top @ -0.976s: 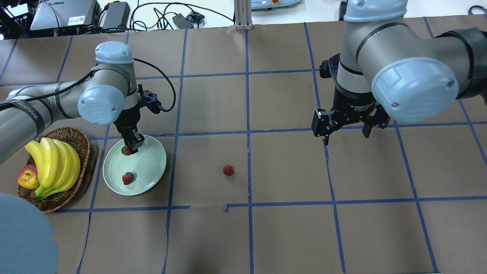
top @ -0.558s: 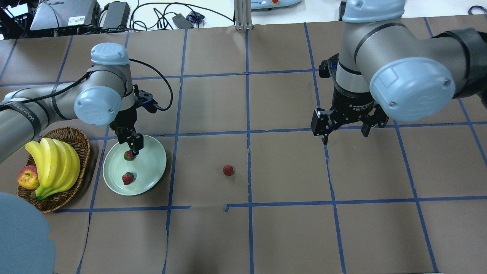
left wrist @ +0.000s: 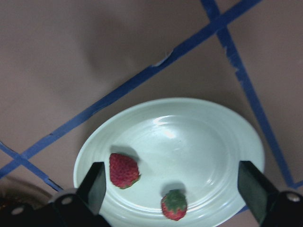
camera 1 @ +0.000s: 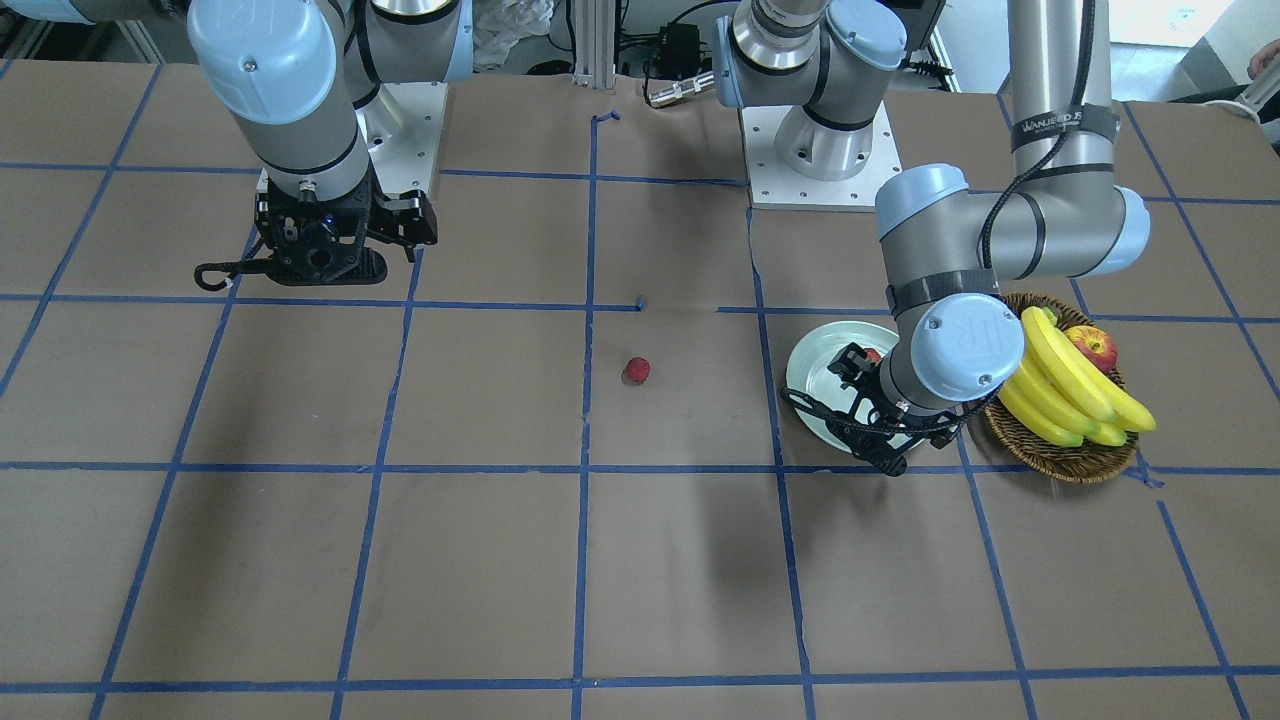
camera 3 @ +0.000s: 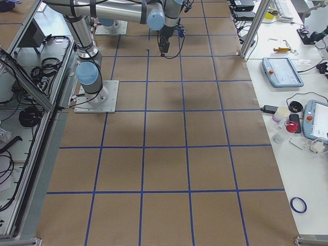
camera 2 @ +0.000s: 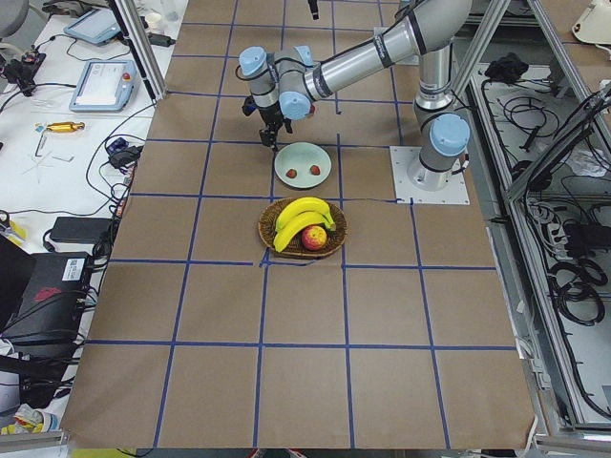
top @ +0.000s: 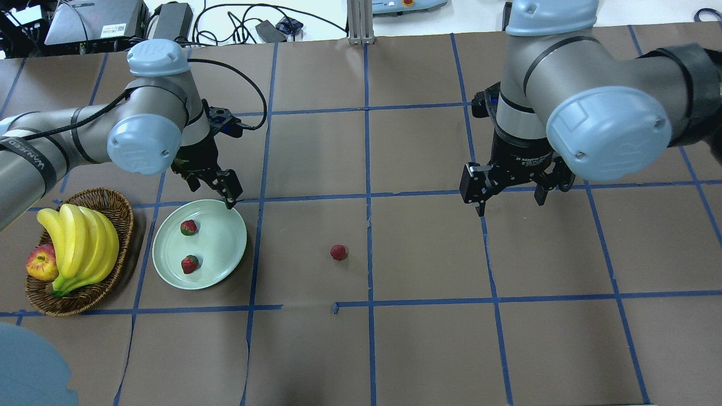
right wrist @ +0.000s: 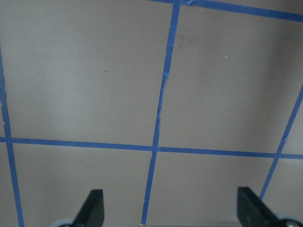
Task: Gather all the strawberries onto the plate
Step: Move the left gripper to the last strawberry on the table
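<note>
Strawberries: two sat in the plate, one nearer its far rim. The third strawberry lay on the table, well apart from the plate. The left gripper hung over the plate's far rim, fingers spread, empty. The right gripper hung over bare table, fingers spread, empty. A basket with bananas and an apple sat just beside the plate.

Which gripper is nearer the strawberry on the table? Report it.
Left. The left gripper hangs open over the rim of the plate; the right gripper hovers farther off, on the other side of the strawberry.
</note>
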Available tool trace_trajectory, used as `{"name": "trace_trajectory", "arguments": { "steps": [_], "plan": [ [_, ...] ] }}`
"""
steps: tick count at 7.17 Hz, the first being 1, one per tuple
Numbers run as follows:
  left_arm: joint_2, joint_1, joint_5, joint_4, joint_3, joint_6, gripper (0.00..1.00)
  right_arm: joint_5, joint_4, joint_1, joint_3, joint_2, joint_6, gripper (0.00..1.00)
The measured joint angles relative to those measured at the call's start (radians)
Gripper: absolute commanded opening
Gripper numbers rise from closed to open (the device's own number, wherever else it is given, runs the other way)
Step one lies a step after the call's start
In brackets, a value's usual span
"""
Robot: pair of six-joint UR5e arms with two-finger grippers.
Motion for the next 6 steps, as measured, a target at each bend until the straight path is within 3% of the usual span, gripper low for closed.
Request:
{"name": "trace_trajectory", "arguments": {
  "steps": [4, 6],
  "plan": [
    [0.016, -0.241, -0.02, 0.009, -0.004, -0.585, 1.0, -0.007, 0.001, -0.001, -0.003, 0.0, -0.003, 1.0],
    [0.001, -0.313, -0.129, 0.082, -0.007, -0.752, 0.99, -0.006, 0.002, -0.001, -0.002, 0.0, 0.0, 1.0]
  ]
}}
